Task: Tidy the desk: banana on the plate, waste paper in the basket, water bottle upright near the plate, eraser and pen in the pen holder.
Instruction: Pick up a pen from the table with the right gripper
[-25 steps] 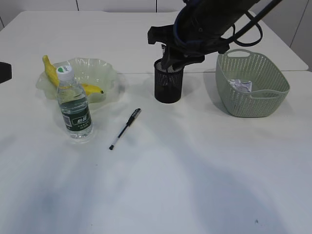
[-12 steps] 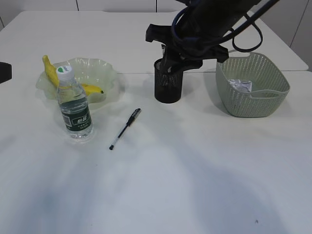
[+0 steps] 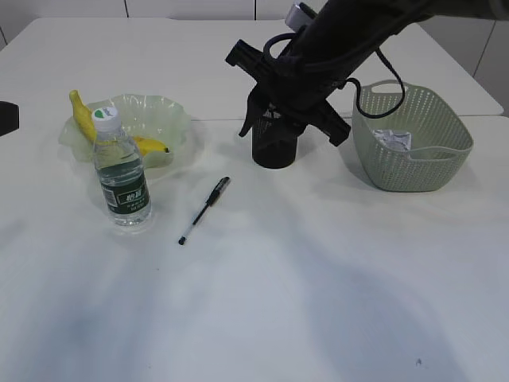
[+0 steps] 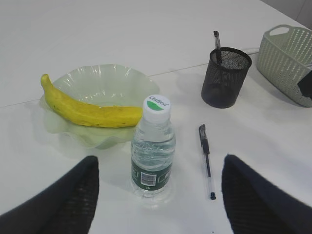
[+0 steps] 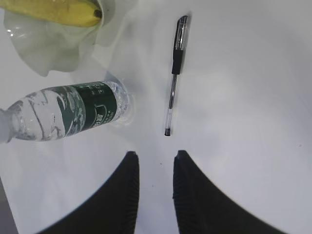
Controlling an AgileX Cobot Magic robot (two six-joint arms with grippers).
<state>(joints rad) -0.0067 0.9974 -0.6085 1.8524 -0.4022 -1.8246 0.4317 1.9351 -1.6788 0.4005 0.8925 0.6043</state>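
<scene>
White table (image 3: 262,302) carries all items. My right tool (image 5: 155,168), jaws narrowly parted with nothing between them, hangs by the pen holder (image 3: 274,143); a loose pen (image 3: 204,210) lies ahead of its tips, the upright water bottle (image 3: 121,171) beside that. My left tool (image 4: 158,195), jaws spread wide and empty, faces the bottle. Banana (image 3: 87,123) rests on the plate (image 3: 171,111); waste paper (image 3: 394,141) sits in the basket (image 3: 429,171).
</scene>
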